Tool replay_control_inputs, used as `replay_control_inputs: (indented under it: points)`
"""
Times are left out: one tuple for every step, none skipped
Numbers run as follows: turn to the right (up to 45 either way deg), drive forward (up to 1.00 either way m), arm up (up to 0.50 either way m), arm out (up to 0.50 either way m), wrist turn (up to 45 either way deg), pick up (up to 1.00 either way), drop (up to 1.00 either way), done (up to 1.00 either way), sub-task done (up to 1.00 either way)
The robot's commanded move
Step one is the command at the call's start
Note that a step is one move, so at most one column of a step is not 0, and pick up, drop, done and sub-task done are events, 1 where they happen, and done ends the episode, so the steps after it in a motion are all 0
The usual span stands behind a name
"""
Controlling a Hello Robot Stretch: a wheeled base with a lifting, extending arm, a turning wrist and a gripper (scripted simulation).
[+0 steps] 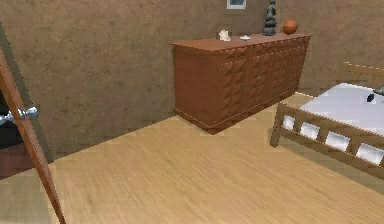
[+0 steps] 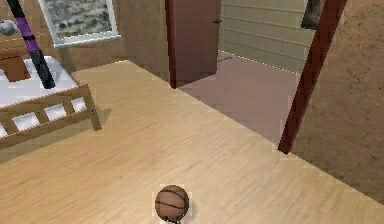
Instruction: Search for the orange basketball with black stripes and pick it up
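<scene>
Orange-brown round basketball (image 2: 172, 202) with black stripes, resting on light wooden plank floor (image 2: 200, 140); gripper state cannot be told.

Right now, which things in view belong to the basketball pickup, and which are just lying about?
For the job:
- basketball, orange-brown with dark stripes, lying on bare wood floor in the arm side view

Just lying about:
- dresser
- small orange round thing on the dresser top, too small to name
- bed
- dark and purple bat on the bed
</scene>
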Motion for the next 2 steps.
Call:
replay_control_inputs:
  points:
    - [0.0, 0.00, 0.00, 0.00, 0.0, 1.00, 0.00, 0.00, 0.00]
    - [0.0, 0.00, 0.10, 0.00, 0.0, 0.00, 0.00, 0.00, 0.00]
